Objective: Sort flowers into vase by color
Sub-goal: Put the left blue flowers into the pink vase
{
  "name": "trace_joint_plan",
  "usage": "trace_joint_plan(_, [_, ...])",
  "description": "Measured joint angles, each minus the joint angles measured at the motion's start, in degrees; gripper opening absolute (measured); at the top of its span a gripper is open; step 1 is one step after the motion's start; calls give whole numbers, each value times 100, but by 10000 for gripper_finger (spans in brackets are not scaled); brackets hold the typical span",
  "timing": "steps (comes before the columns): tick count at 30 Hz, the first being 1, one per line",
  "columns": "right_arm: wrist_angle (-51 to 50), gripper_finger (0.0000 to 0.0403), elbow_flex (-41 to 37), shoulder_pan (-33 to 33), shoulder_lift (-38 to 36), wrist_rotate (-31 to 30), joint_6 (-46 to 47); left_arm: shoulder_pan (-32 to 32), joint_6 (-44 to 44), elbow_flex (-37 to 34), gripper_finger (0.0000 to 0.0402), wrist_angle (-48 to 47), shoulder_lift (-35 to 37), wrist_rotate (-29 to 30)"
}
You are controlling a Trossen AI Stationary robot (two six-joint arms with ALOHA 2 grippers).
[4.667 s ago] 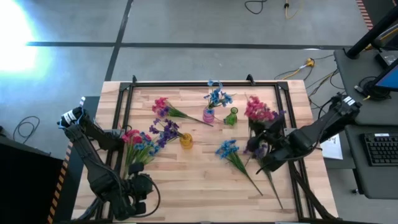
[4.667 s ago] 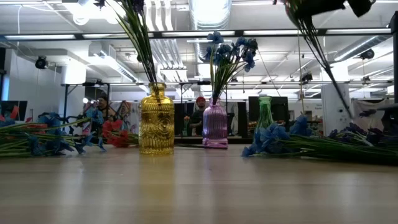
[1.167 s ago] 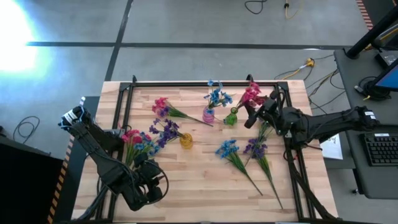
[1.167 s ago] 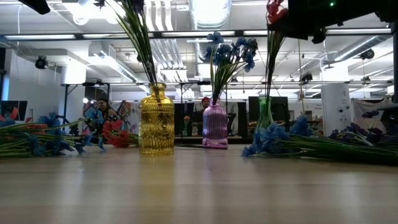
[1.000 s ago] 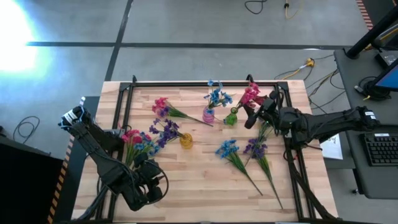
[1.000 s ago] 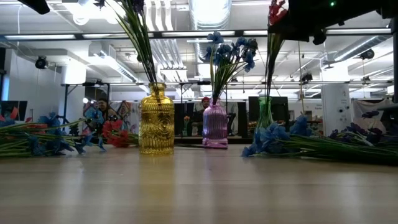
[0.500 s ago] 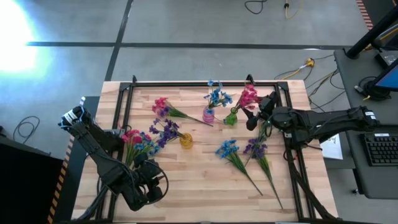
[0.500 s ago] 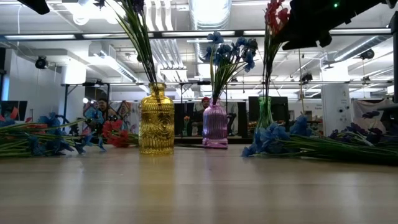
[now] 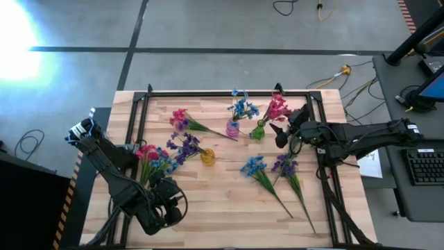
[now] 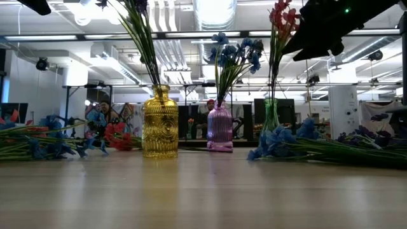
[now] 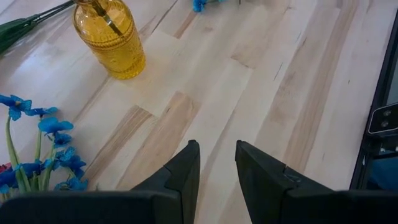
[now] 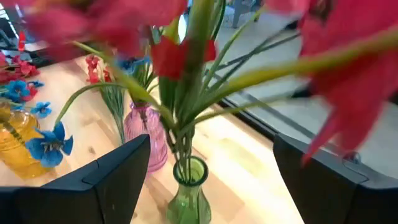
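Note:
Red-pink flowers (image 9: 277,107) stand with their stems in the green vase (image 9: 257,130), their blooms (image 10: 282,19) high above it. My right gripper (image 9: 280,133) is open just to the vase's right. Its fingers (image 12: 118,177) stand on either side of the stems (image 12: 186,134) without touching them. Blue flowers (image 9: 241,107) stand in the pink vase (image 9: 232,128). Purple ones (image 9: 186,144) stand in the yellow vase (image 9: 207,157). My left gripper (image 9: 161,201) waits near the front left, its fingers (image 11: 186,171) a narrow gap apart with nothing between them.
Loose sprigs lie flat on the wooden table (image 9: 222,201). There is a red-and-blue heap (image 9: 154,160) at the left and a pink sprig (image 9: 182,119) behind it. Blue (image 9: 255,167) and purple (image 9: 286,167) sprigs lie right of centre. A black frame (image 9: 142,111) rims the table.
My right gripper has let go of the red-pink flowers, tipped its fingers downward and moved toward the table's back. The flowers have settled a little lower in the green vase and now stand free.

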State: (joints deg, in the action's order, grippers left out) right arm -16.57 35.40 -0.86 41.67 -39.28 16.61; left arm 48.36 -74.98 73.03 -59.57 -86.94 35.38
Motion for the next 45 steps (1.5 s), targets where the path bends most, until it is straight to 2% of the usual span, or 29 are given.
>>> trace_joint_plan(3, [-200,335,0,0,0,155,225,-1,-486,0,91,-141,0,-294])
trace_joint_plan(8, [-493,336,0,0,0,415,549,8,-1835,0,91,-641,-45,-1707])
trace_joint_plan(15, [-510,338,0,0,0,537,611,28,-2676,0,91,-1622,-425,-2902])
trace_joint_plan(25, [-512,338,0,0,0,736,609,17,-2935,-212,91,-1766,-977,-3010])
trace_joint_plan(33, [-508,338,0,0,0,803,600,22,-3573,-1140,91,-913,-750,-3249])
trace_joint_plan(37, [-506,336,0,0,0,803,598,22,-3928,-1546,91,-634,-694,-3568])
trace_joint_plan(45, [-514,340,0,0,0,803,594,22,-4172,-1771,91,-440,-686,-3606])
